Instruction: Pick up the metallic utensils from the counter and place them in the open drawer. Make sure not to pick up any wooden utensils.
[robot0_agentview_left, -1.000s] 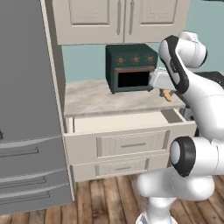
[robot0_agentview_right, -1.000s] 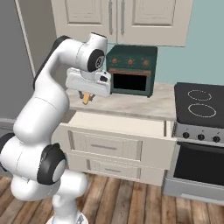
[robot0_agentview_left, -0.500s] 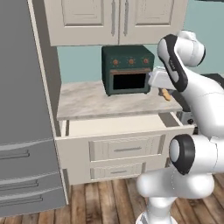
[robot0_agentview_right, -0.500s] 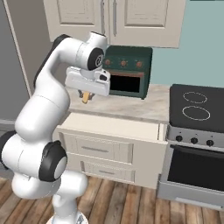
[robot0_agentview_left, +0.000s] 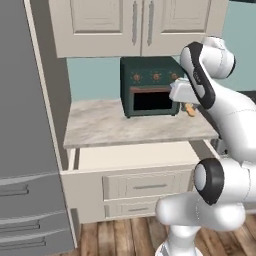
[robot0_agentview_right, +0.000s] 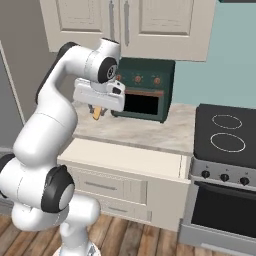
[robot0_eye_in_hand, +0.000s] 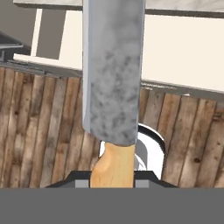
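Arm bent high over the counter (robot0_agentview_left: 115, 125), fingers (robot0_agentview_right: 97, 113) clenched on knife (robot0_eye_in_hand: 113, 78), blade pointing forward

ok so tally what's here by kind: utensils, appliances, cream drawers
utensils: 1, the knife in the gripper
appliances: 3, oven, stove, fridge
cream drawers: 2, open drawer, shut drawer below it
total: 6
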